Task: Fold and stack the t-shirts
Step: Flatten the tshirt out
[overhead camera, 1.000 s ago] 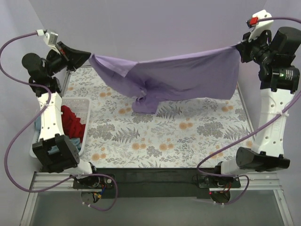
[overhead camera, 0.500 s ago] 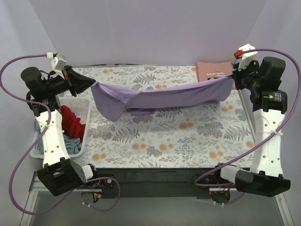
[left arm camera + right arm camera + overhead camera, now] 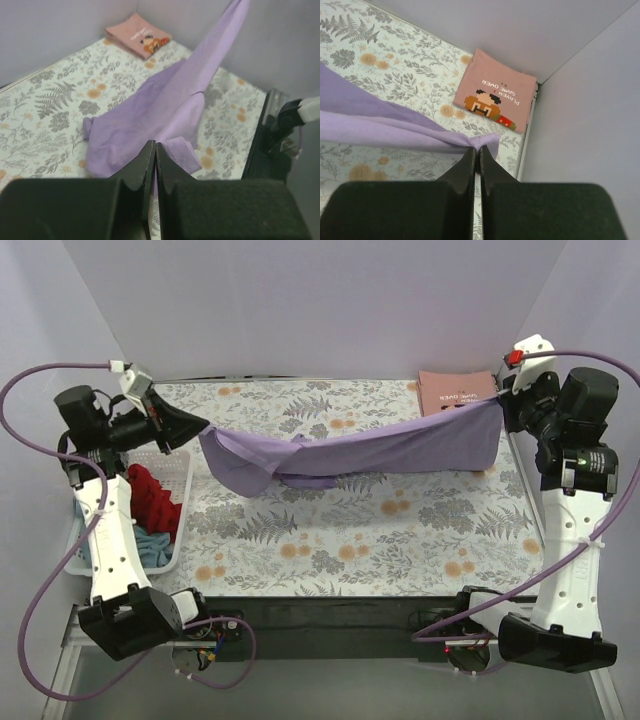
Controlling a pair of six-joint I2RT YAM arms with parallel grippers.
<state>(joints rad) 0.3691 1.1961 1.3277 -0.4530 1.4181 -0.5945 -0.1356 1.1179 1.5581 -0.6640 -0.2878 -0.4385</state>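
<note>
The white basket (image 3: 184, 502) holds a red tee (image 3: 150, 492) and a grey-blue tee (image 3: 152, 543), while the left end effector (image 3: 201, 427) and right end effector (image 3: 499, 400) each pinch the lavender tee (image 3: 385, 450).

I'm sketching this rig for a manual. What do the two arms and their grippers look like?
The left arm and right arm have white link shells, black joint housings and a looping purple cable each. The left gripper and right gripper have black fingers tapering to wedges. A red patch marks the right wrist's white mount; a green light shows below.
</note>
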